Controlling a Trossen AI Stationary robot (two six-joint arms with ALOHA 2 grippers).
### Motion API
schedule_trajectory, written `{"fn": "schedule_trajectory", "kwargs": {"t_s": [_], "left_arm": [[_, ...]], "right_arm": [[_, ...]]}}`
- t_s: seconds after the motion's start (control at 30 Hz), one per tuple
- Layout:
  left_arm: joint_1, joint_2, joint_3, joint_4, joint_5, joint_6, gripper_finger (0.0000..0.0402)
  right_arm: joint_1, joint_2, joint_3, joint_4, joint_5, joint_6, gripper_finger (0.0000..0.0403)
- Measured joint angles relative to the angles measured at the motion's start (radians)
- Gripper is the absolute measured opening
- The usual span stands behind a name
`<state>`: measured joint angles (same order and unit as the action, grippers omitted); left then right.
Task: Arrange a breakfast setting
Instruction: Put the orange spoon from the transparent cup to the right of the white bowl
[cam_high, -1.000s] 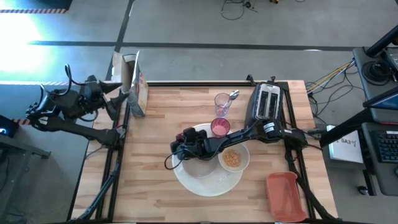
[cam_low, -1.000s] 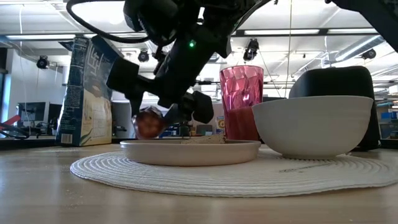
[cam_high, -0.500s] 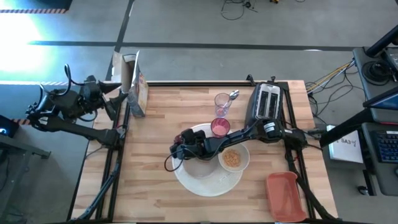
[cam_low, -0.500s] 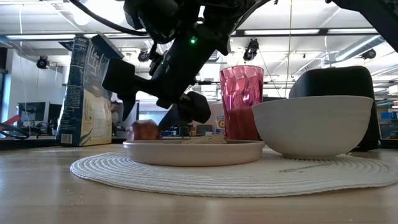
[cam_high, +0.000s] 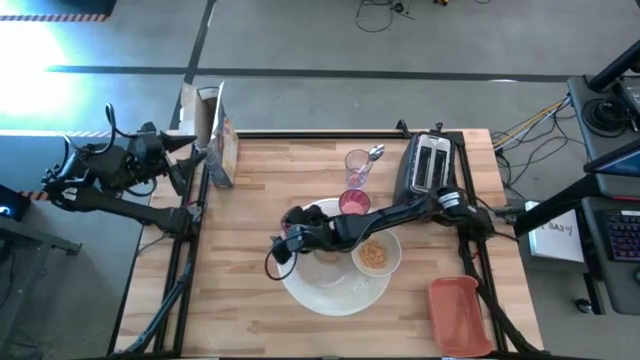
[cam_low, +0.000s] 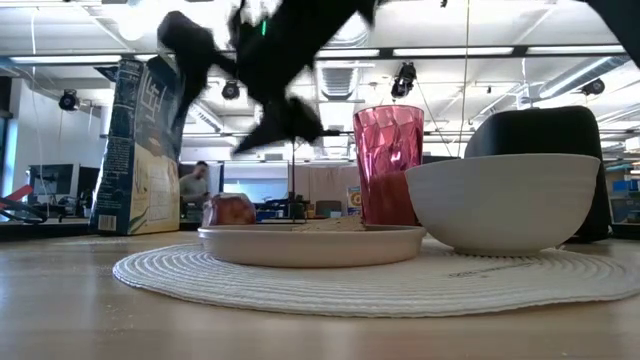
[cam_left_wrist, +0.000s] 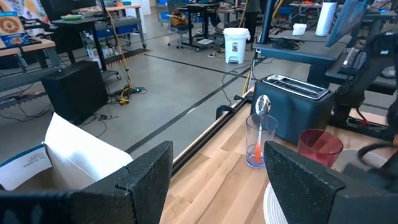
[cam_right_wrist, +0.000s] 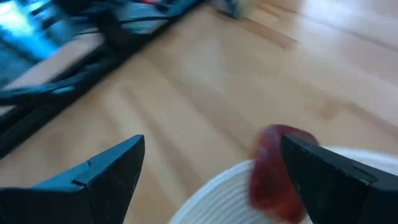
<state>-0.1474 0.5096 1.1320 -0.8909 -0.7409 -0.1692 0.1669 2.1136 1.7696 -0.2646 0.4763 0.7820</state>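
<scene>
So the small dark red jar (cam_low: 230, 210) is sitting on the placemat behind the plate's left rim, centre-left in the low view. The right gripper (cam_low: 240, 75) hangs above it, fingers spread wide and holding nothing. The jar looks round, smooth and probably light, so I'd guess it rolls easily on that placemat; pinching across its widest part seems safest. The plate and bowl (cam_low: 505, 200) look like hard glazed white ware, stiff and chippable, best taken by the rim. The pink cup (cam_low: 388, 160) is faceted translucent plastic, likely light and tippy. The plate, bowl and pink cup sit on a woven round placemat (cam_low: 300, 280). The left gripper (cam_high: 195, 152) waits far left by the cereal box (cam_high: 218, 135), fingers partly open, empty.
</scene>
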Motion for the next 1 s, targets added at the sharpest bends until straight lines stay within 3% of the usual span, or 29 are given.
{"fn": "schedule_trajectory", "kwargs": {"t_s": [0.2, 0.3, 0.47, 0.63, 0.8, 1.0], "left_arm": [[0.0, -0.002, 0.0, 0.0, 0.026, 0.0, 0.0236], [0.0, 0.003, 0.0, 0.002, 0.058, -0.001, 0.0236], [0.0, 0.036, -0.002, 0.031, 0.121, -0.006, 0.0236], [0.0, 0.09, -0.002, 0.084, 0.178, 0.005, 0.0236], [0.0, 0.137, -0.003, 0.138, 0.179, 0.036, 0.0236], [0.0, 0.155, -0.003, 0.193, 0.178, 0.038, 0.0236]], "right_arm": [[0.006, -0.131, 0.079, -0.205, -0.146, -0.112, 0.0361], [0.005, -0.196, 0.142, -0.442, -0.125, -0.11, 0.0361], [-0.011, -0.298, 0.233, -0.851, 0.044, -0.022, 0.0361], [-0.102, -0.377, 0.253, -1.206, 0.046, 0.039, 0.0354], [-0.233, -0.424, 0.242, -1.305, -0.009, -0.082, 0.0346], [-0.374, -0.431, 0.171, -1.305, -0.062, 0.009, 0.0343]]}}
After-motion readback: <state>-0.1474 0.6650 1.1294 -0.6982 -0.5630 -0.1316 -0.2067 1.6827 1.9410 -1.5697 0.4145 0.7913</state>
